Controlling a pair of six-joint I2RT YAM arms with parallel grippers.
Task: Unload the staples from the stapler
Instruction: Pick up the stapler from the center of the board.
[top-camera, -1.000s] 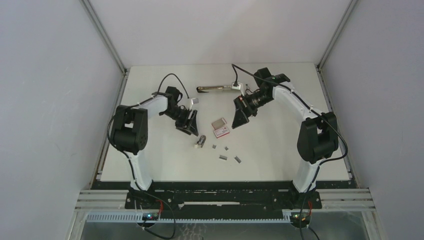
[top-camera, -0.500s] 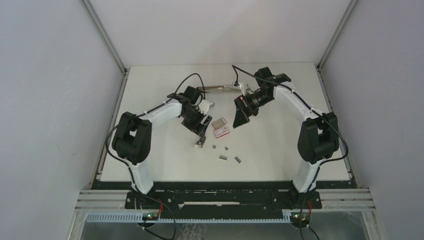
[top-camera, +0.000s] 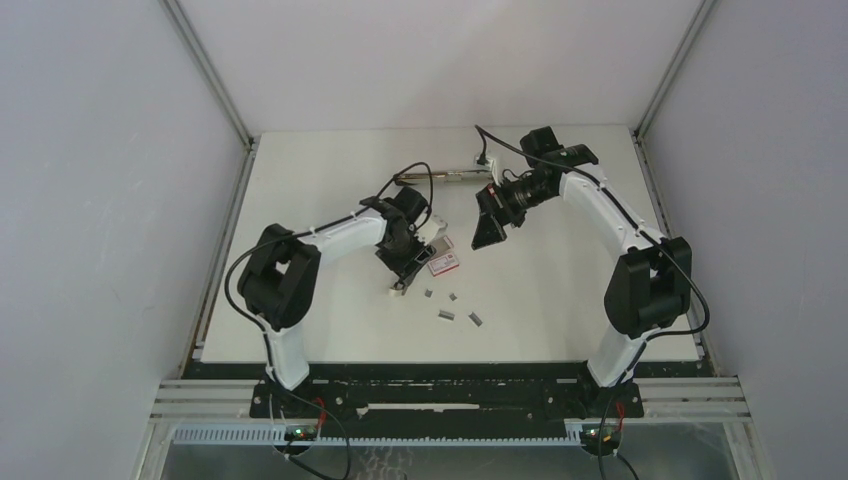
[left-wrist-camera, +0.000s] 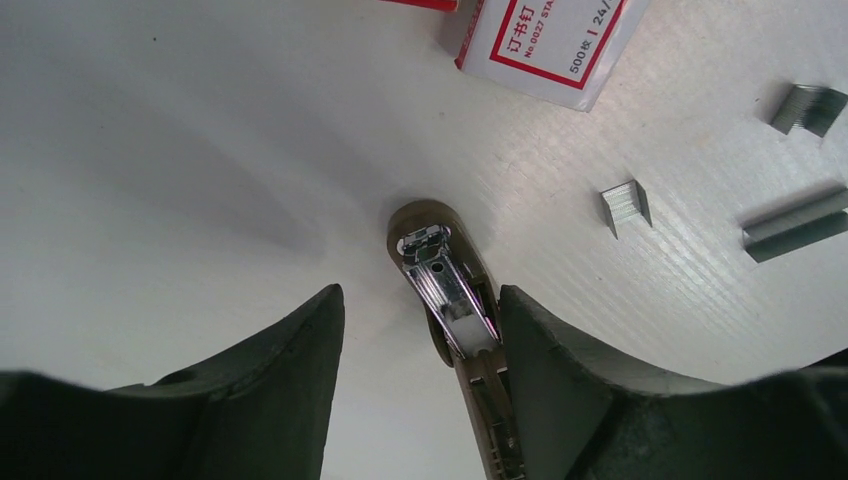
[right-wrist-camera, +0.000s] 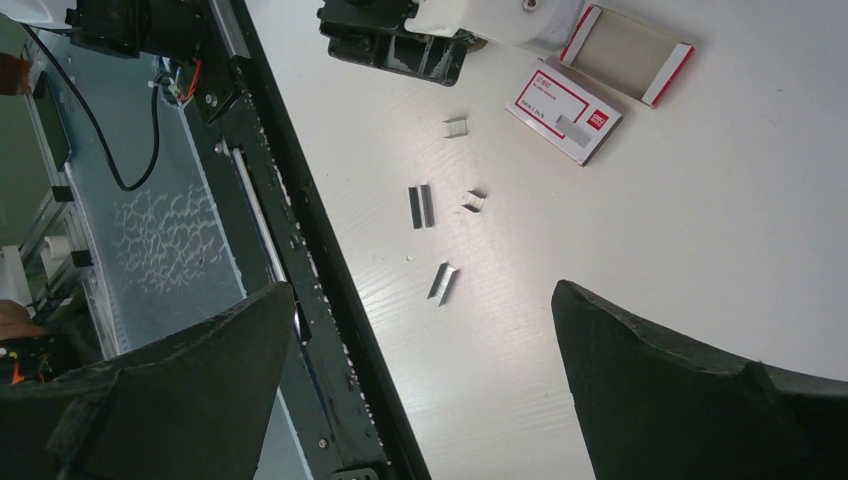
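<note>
A small olive stapler with its chrome magazine exposed lies on the white table, also seen as the little stapler. My left gripper is open and straddles it. The right finger touches its side, while the left finger stands apart from it. Several grey staples lie loose to the right, and those staples show near the table's front. My right gripper hangs wide open above the table, with nothing between its fingers.
A red-and-white staple box with its open tray lies just right of my left gripper. A second, long stapler lies at the back. The table's front edge and black rail run well in front of my right gripper.
My left arm has swung right and come down over the small stapler, its jaws now around it. My right arm has shifted slightly back and right, still open.
</note>
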